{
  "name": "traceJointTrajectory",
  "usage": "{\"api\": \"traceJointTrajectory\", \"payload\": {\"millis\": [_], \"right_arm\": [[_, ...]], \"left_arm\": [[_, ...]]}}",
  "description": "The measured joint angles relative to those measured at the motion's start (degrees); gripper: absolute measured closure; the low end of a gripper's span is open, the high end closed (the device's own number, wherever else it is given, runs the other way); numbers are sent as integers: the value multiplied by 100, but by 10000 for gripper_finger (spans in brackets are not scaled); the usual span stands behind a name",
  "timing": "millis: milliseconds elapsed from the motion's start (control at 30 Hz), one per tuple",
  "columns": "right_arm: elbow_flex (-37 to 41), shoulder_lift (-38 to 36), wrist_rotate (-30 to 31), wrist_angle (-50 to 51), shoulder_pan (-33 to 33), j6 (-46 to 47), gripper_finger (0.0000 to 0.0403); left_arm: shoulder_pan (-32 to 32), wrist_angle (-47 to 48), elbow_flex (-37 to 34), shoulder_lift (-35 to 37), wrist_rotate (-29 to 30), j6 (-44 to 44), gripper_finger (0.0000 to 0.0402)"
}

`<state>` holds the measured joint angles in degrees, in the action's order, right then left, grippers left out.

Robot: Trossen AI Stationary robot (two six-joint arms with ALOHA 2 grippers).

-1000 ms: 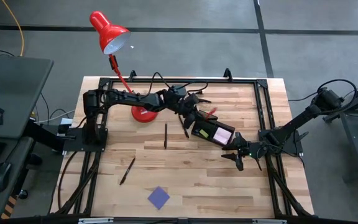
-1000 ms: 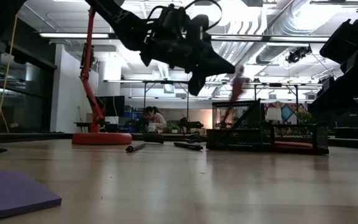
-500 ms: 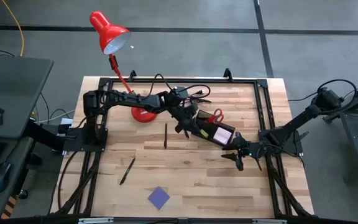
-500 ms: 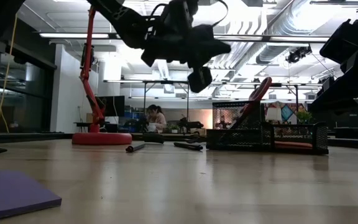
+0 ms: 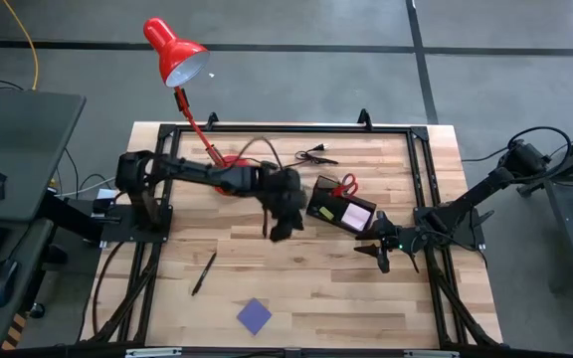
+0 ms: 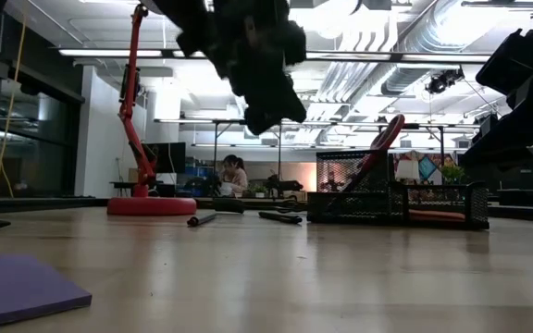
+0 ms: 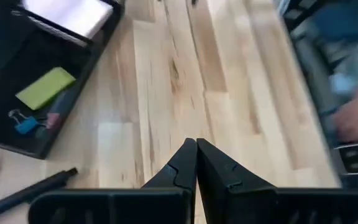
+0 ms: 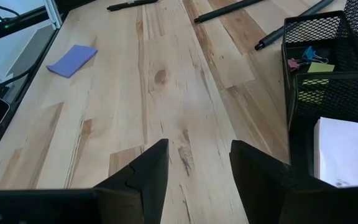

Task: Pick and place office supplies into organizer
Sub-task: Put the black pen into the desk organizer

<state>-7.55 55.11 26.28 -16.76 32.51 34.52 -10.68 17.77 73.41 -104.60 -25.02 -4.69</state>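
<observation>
My left gripper (image 5: 281, 227) (image 7: 196, 155) is shut and empty, hovering over the table left of the organizer (image 5: 341, 210), above a dark pen (image 5: 266, 211) (image 7: 23, 194). The black mesh organizer holds the pink note pad (image 5: 354, 214), a yellow piece (image 7: 45, 87) and the red-handled scissors (image 5: 344, 186) (image 6: 382, 139), which lean handles-up in its taller section. My right gripper (image 5: 381, 256) (image 8: 194, 162) is open, just near of the organizer. A second pen (image 5: 204, 271) and the blue-purple pad (image 5: 255, 315) (image 8: 72, 60) lie flat on the table.
The red desk lamp (image 5: 175, 52) stands at the table's far left on its base (image 6: 151, 205). A black cable with plug (image 5: 316, 154) lies far of the organizer. A black metal frame (image 5: 421, 169) borders the table. Bare wood lies between the pens and the pad.
The scissors left my left gripper and dropped into the organizer's taller section, where they now lean. My left gripper then drew back from the organizer toward the table's left and near side, ending over the pen.
</observation>
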Motion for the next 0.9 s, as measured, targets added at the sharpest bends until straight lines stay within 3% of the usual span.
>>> {"api": "traceJointTrajectory", "payload": {"millis": [300,500,700,900], "right_arm": [[0,-2,-15,7,0,0,249],[0,0,-13,40,1,0,249],[0,0,-13,48,0,0,243],[0,0,-11,72,0,0,237]], "left_arm": [[963,-828,-384,152,930,-402,402],[1360,-1257,-839,145,2789,-620,402],[1785,-2960,-1794,239,3459,-937,402],[2371,-3955,-3083,628,5254,-1022,402]]}}
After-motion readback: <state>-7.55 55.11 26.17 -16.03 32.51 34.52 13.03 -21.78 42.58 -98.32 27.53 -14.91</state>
